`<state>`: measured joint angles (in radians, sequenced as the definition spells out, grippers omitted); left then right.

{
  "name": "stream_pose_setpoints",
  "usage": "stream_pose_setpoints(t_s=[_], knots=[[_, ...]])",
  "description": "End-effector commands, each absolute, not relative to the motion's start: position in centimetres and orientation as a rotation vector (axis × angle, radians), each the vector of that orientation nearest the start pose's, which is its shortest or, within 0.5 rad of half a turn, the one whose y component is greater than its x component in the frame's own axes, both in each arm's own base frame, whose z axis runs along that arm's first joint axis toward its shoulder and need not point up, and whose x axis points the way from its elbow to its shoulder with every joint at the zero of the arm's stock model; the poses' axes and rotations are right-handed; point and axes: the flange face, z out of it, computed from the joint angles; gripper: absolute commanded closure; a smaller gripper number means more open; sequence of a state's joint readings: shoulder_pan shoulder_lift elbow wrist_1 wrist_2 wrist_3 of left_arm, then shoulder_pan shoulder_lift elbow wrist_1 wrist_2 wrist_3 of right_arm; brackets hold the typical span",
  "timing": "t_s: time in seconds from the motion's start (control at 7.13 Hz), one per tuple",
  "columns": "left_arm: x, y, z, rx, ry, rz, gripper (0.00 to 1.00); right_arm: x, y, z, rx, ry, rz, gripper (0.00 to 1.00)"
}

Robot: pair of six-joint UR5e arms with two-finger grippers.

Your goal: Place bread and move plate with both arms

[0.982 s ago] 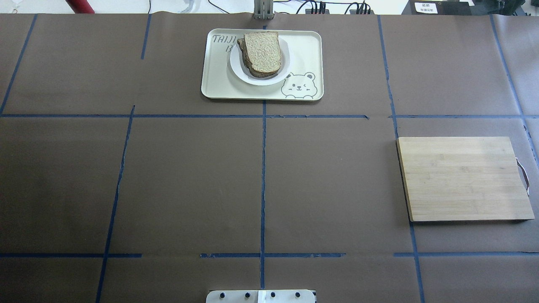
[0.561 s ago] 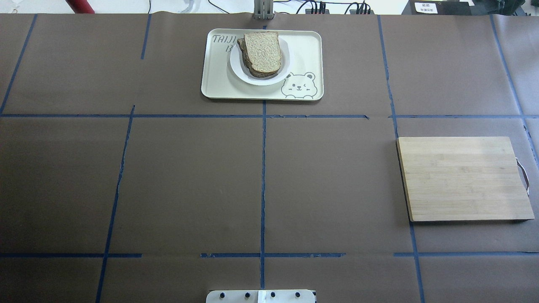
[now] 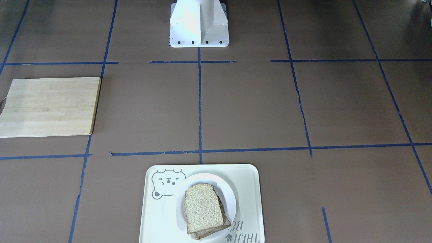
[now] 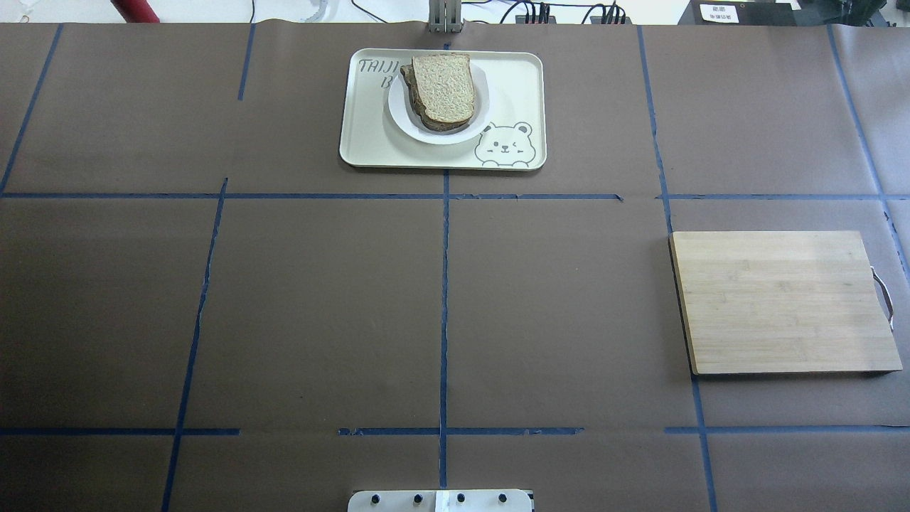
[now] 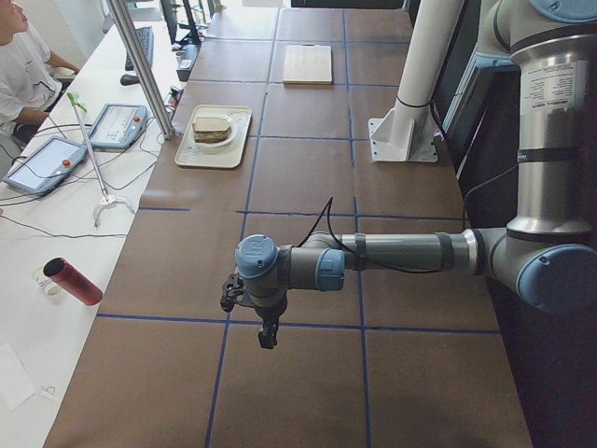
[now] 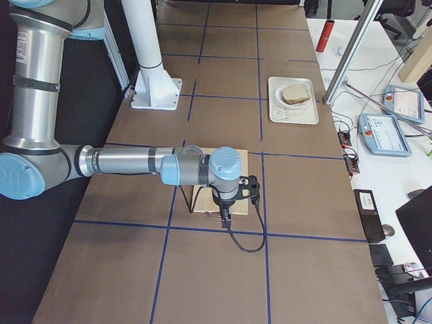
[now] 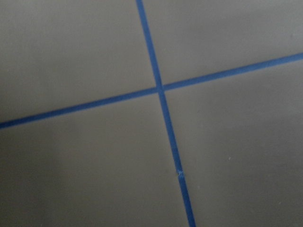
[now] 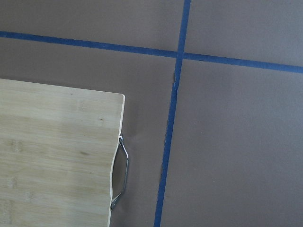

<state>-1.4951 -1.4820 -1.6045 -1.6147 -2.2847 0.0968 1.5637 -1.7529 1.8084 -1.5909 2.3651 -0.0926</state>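
The pale tan bread (image 4: 444, 87) lies on top of a darker slice on the small white plate (image 4: 441, 135), which sits on the cream bear tray (image 4: 512, 78) at the table's far middle. The front view shows the bread (image 3: 203, 208), plate (image 3: 230, 199) and tray (image 3: 158, 216) too. My left gripper (image 5: 268, 336) hangs over bare table far to the left, seen only in the left side view. My right gripper (image 6: 225, 221) hangs by the cutting board's outer edge, seen only in the right side view. I cannot tell whether either is open or shut.
A bamboo cutting board (image 4: 782, 302) with a metal handle (image 8: 124, 172) lies on the right side of the table. The white pedestal base (image 3: 199, 23) stands at the near middle edge. Blue tape lines cross the brown table cover. An operator (image 5: 23, 70) sits beyond the far edge.
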Motion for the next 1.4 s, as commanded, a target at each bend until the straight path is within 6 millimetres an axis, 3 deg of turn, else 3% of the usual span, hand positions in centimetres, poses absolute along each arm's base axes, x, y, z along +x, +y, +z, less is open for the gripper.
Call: stream_pose_setpoints(t_s=[0.0, 1.26], knots=[[-3.3, -45.8, 68.0, 0.010, 0.717, 0.169, 0.00, 5.9, -41.6, 62.7, 0.064, -0.787, -0.107, 0.00], [-3.3, -46.0, 67.0, 0.030, 0.715, 0.176, 0.00, 6.0, -41.7, 62.7, 0.071, -0.785, -0.110, 0.00]])
